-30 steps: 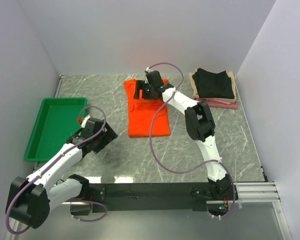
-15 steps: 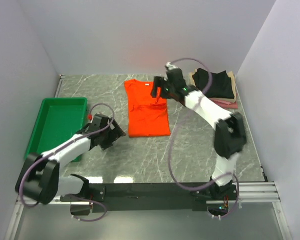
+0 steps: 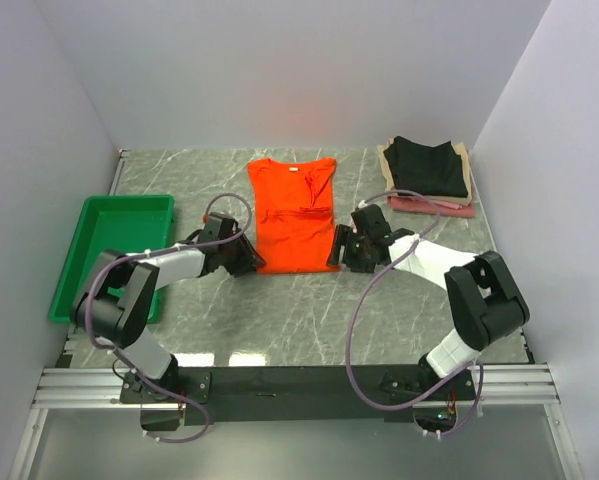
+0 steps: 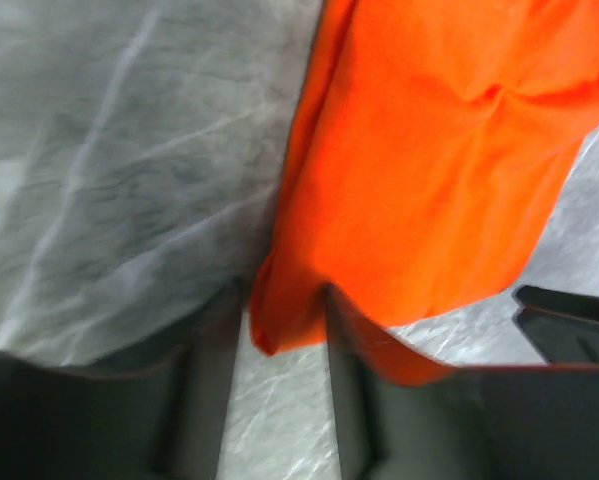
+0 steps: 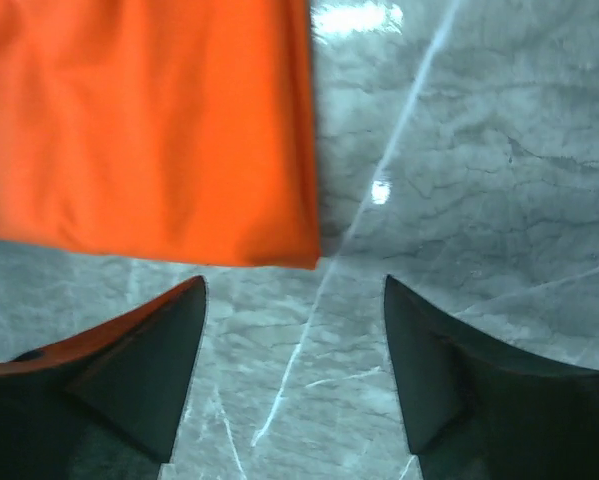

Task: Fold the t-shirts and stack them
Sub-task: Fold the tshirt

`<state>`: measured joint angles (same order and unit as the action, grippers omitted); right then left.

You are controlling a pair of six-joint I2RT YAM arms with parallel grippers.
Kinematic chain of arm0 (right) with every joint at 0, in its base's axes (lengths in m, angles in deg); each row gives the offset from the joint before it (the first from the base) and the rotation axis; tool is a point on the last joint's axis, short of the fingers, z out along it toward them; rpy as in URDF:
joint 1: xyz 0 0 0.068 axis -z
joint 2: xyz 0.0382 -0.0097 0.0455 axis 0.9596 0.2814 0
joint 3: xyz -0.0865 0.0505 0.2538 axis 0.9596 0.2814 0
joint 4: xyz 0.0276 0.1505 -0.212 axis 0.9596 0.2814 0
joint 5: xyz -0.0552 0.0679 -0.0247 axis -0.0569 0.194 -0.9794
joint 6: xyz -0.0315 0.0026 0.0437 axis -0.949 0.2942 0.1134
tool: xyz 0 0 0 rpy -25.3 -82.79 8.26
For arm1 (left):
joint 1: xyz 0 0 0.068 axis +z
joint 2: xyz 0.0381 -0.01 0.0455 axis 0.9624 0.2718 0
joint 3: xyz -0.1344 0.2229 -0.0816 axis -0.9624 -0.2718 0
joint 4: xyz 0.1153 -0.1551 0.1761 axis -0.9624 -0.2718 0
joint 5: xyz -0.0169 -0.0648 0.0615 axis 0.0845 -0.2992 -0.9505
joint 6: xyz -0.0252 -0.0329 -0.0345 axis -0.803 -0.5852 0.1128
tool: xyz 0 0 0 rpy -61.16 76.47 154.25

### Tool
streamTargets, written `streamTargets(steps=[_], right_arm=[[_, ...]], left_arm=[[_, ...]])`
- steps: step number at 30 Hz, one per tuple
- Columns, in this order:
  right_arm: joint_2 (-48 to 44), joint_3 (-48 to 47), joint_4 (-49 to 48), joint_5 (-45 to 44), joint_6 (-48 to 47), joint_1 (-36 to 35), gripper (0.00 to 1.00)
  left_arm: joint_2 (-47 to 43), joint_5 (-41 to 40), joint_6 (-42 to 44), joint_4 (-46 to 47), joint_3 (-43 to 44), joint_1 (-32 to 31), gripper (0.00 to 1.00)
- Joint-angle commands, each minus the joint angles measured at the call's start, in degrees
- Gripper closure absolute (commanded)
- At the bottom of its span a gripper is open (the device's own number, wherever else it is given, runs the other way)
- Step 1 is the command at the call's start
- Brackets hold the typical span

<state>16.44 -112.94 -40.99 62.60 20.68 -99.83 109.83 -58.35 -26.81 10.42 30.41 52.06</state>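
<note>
Both hem corners of the limp orange t-shirt [image 3: 294, 225], facing the counter's [image 3: 279, 320] near edge, suit pinching: left gripper [image 4: 279, 330], parted, straddles one; right gripper [image 5: 294, 330] gapes beside the other.

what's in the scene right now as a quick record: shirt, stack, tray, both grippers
orange t-shirt: spread on the marble table, collar toward the back wall
folded stack: black on beige on pink, far right corner
green tray: left side of the table
left gripper: open, the shirt's near left corner between its fingers
right gripper: open wide, over marble just short of the shirt's near right corner
</note>
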Motion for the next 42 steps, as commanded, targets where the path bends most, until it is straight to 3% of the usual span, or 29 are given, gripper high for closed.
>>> streamTargets(steps=[1,2,3,6,10,12,13,14,15,21,27,33,37,42], right_arm=[[1.93,0.01,-4.61,3.47,2.56,1.12,0.25],[2.46,0.18,-5.57,4.17,2.82,1.12,0.30],[3.42,0.36,-6.02,4.87,3.09,1.12,0.43],[5.10,1.06,-6.99,5.58,3.88,1.12,0.62],[7.21,0.71,-6.81,5.67,3.88,1.21,0.63],[8.00,0.89,-7.78,5.85,4.14,1.12,0.69],[8.09,0.80,-7.69,6.20,4.14,1.12,0.76],[8.01,0.89,-7.43,6.37,4.06,1.04,0.94],[7.40,1.23,-7.34,6.72,4.06,1.04,1.00],[-6.21,11.84,-3.83,8.92,3.35,-0.28,1.00],[-24.93,21.61,4.42,11.82,5.19,-4.32,1.00],[-43.48,22.78,12.61,11.21,6.69,-4.68,1.00],[-45.26,17.69,14.98,9.02,5.21,-4.50,1.00],[-38.33,7.41,15.07,5.15,2.22,-3.45,1.00]], left_arm=[[2.82,1.23,0.99,1.12,1.18,-1.11,0.61],[3.17,1.06,1.08,1.12,1.10,-1.12,0.64],[3.87,0.97,1.08,1.03,1.10,-1.20,0.66],[5.02,0.35,1.34,0.42,1.36,-1.29,0.82],[5.46,0.00,1.43,0.24,1.18,-1.29,0.99],[5.46,-0.17,1.61,0.15,1.01,-1.29,1.00],[5.38,0.00,1.61,0.33,0.75,-1.38,0.99],[5.03,0.35,1.61,0.42,-0.04,-1.38,0.99],[4.15,1.05,1.69,0.50,-0.48,-1.47,0.99],[-7.59,0.26,-0.50,-3.01,-7.51,-5.77,0.99],[-22.54,1.41,-6.38,-10.36,-13.05,-16.22,0.99],[-34.59,3.95,-10.61,-13.74,-16.04,-20.71,1.00],[-37.51,3.96,-10.79,-14.78,-12.98,-20.89,0.99],[-33.40,-1.92,-8.07,-21.10,-4.90,-20.11,1.00]])
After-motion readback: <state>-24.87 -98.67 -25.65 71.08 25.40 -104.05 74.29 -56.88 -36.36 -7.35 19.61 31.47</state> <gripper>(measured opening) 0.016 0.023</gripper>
